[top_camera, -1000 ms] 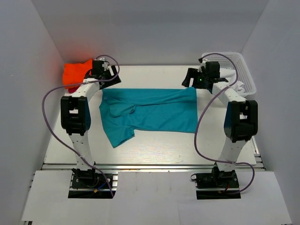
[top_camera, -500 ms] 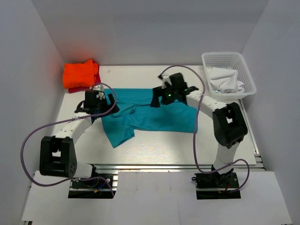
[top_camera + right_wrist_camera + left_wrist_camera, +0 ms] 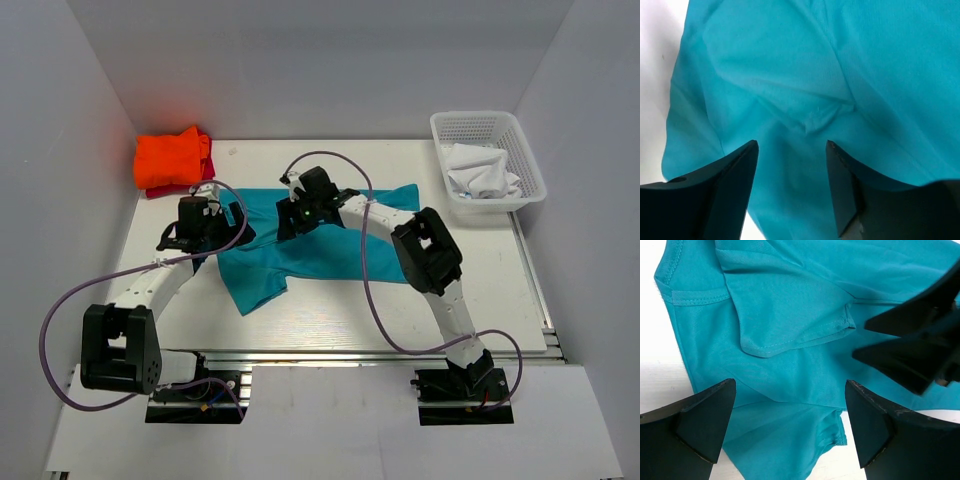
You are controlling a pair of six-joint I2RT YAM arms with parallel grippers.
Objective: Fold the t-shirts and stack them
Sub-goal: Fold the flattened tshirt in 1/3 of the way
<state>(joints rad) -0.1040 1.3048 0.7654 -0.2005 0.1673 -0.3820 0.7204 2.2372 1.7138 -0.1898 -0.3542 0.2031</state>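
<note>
Gripper R (image 3: pixel 792 150) leftward, maybe touching tee (image 3: pixel 340 255)

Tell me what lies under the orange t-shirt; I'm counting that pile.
A red t-shirt shows as a thin strip along the right edge of the orange t-shirt. The orange one covers the rest, so its fold, and anything else below, cannot be seen.

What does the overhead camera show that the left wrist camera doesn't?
Only the overhead view shows the orange t-shirt with the red t-shirt showing at its edge, and the white basket holding white cloth. Only the left wrist view shows the stitched sleeve hem and that the left claw is open. Both show the teal t-shirt and the right claw over it.
</note>
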